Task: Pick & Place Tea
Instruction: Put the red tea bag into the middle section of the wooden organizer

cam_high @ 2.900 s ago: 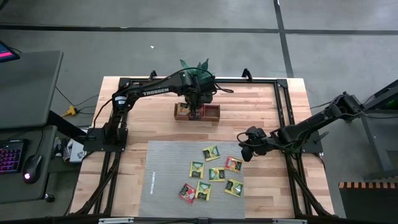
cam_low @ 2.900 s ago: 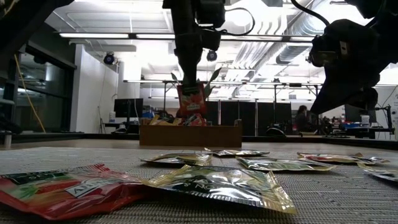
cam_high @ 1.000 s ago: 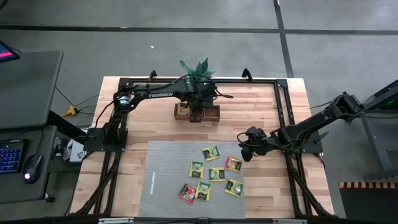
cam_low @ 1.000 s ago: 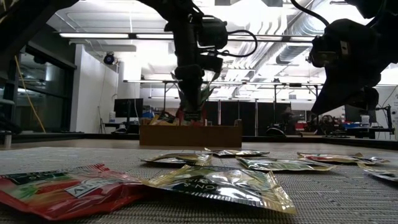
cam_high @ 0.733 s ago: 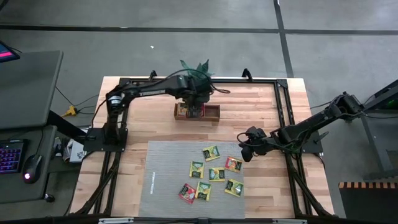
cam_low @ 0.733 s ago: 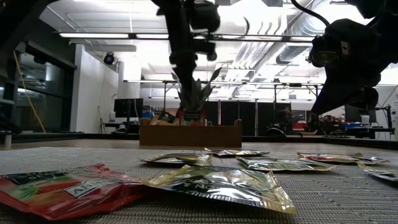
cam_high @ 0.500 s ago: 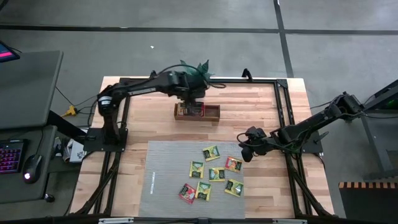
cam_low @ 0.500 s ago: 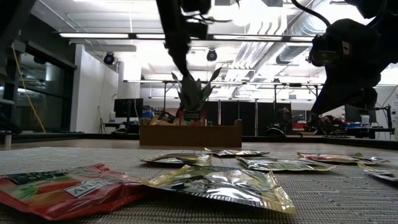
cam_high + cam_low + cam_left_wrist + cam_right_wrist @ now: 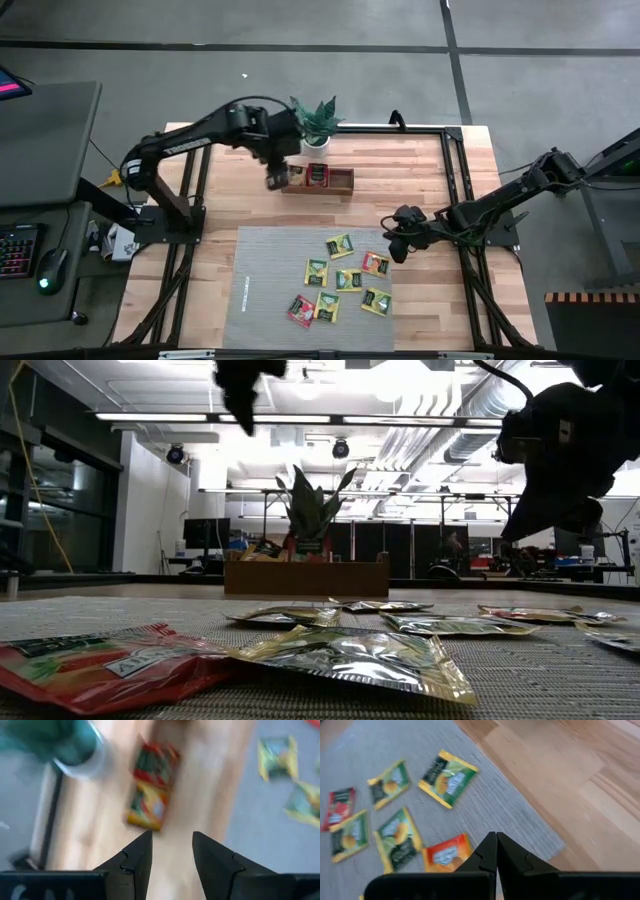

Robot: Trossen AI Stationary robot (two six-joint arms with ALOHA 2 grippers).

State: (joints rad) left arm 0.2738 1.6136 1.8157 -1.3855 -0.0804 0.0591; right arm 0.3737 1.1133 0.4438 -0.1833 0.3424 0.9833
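Observation:
Several small tea sachets, among them a yellow-green one (image 9: 349,279), lie flat on the grey ribbed mat (image 9: 270,290); the right wrist view shows an orange one (image 9: 445,855). More sachets stand in the brown wooden tray (image 9: 340,180), which also shows in the left wrist view (image 9: 152,790). My left gripper (image 9: 272,178) hangs high above the table just left of the tray, open, with nothing between its fingers (image 9: 171,840). My right gripper (image 9: 393,243) hovers shut over the mat's right edge (image 9: 496,842), beside the orange sachet.
A green potted plant (image 9: 315,115) stands just behind the tray at the table's far edge. A dark metal frame (image 9: 455,160) runs around the wooden tabletop. The left half of the mat is bare.
My left gripper has risen out of the tray and swung toward the table's left edge, its fingers now further apart. The red sachet it stood over stays upright in the tray. My right arm has kept still.

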